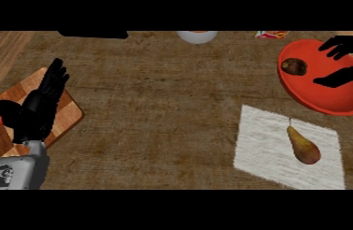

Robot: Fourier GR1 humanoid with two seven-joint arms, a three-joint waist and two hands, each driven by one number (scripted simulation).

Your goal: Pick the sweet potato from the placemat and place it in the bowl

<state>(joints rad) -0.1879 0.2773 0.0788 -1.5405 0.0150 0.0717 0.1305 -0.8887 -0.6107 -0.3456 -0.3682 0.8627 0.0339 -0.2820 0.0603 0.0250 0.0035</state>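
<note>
You'll find the sweet potato (294, 66) lying in the red bowl (324, 100) at far right. It sits just left of your right hand (338, 47), whose fingers and thumb are spread apart and not touching it. Your left hand (43, 100) rests straight-fingered at left. The writing on the far packet (271, 34) can't be read.

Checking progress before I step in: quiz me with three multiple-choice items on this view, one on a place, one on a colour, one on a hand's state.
1. Where is the sweet potato? A on the counter; B in the bowl; C in a cup.
2. What colour is the bowl? A white; B green; C red.
3. How is the left hand? A open, fingers straight; B curled round a fruit; C out of view.
Answers: 1 B, it lies inside the rim. 2 C, its wall shows red. 3 A, its straight fingers point up, holding nothing.
</note>
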